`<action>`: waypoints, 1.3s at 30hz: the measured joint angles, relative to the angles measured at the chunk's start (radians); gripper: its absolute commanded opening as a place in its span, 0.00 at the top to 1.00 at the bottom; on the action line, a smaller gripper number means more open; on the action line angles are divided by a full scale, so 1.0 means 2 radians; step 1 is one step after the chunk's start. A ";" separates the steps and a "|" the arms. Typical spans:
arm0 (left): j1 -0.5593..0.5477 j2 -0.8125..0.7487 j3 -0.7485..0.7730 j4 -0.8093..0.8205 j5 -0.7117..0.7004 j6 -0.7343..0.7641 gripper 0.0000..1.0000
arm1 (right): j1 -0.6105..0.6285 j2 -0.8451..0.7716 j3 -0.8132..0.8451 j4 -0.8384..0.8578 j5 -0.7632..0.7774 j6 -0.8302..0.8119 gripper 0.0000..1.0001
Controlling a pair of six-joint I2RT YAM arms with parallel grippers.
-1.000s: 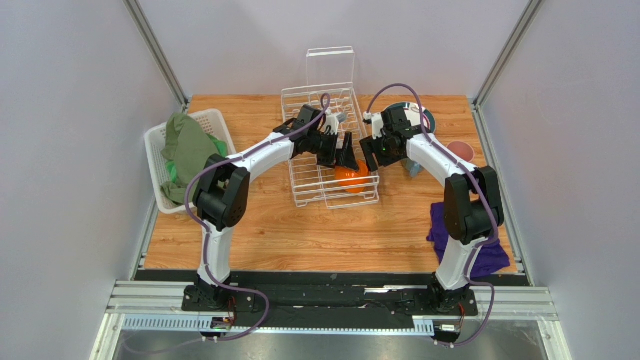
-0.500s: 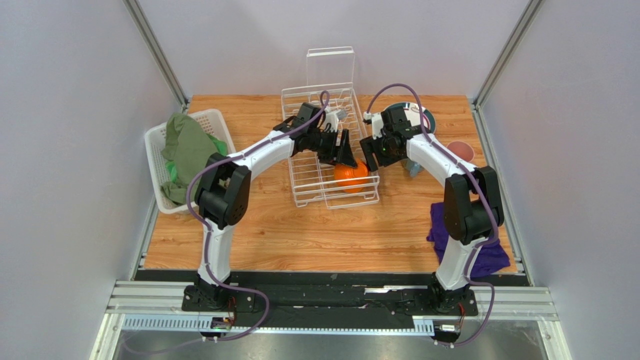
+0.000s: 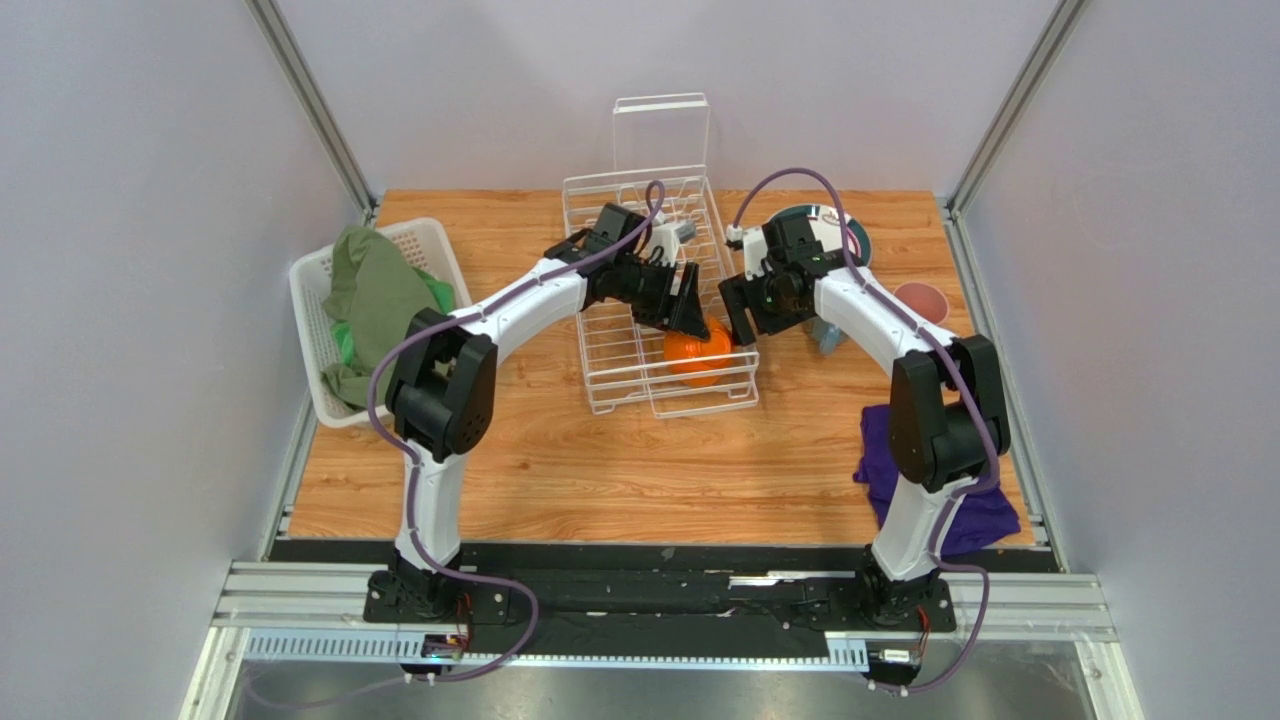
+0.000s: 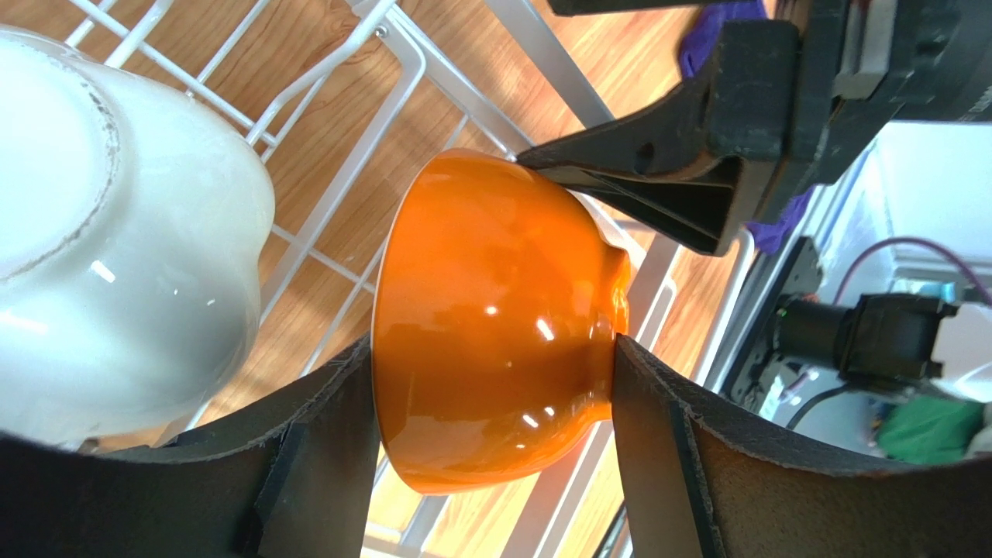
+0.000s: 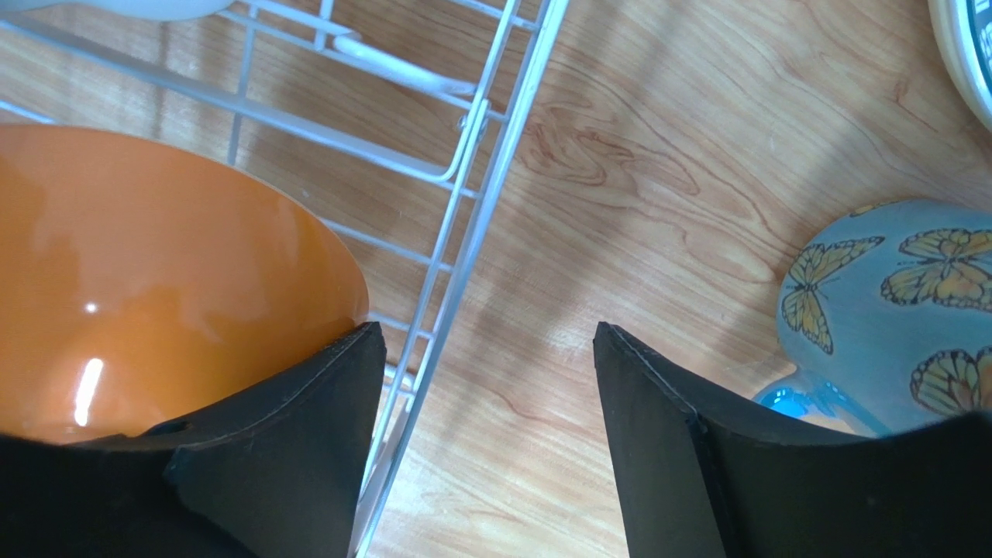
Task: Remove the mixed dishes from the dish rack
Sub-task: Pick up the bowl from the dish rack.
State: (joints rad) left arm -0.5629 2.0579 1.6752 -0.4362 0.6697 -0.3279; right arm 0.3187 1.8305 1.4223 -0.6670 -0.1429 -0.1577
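Your left tool is gripping the orange bowl, with one finger pressing against the rim side and the other against the foot end, so the bowl is filling the gap between them. Your right tool is standing open just to the right of it. Its left finger is touching the bowl's wall, and its right finger is hanging over bare table. The right-hand edge wire of the dish rack is running up between the two fingers. The bowl is sitting in the near right corner of the rack, showing its glossy orange outside to the overhead camera. Beside it inside the rack, a large white bowl is lying against the wires. An open wire frame on the rack is standing upright at the far end. Right of the rack, out on the table, the blue patterned mug is sitting near your right tool, the dark-rimmed white plate is lying farther back, and the pink cup is standing near the right edge. A purple cloth is lying at the near right, and at the far left a white basket is holding a green cloth.
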 measured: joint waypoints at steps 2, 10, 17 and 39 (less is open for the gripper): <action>0.000 -0.005 0.001 -0.007 -0.002 0.012 1.00 | 0.000 -0.007 0.001 -0.006 -0.003 0.000 0.22; 0.000 -0.040 0.019 -0.042 -0.008 0.059 1.00 | -0.007 -0.045 0.017 -0.018 -0.016 0.000 0.13; -0.003 -0.085 0.051 -0.081 -0.018 0.105 1.00 | -0.024 -0.069 0.045 -0.034 -0.029 0.002 0.11; -0.147 -0.251 -0.080 -0.019 -0.343 0.433 1.00 | -0.066 -0.087 0.285 -0.181 -0.152 0.031 0.20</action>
State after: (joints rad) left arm -0.8577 1.5562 1.5143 -0.4736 -0.0154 0.5377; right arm 0.1875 1.6573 1.9923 -1.0286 -0.4465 -0.0956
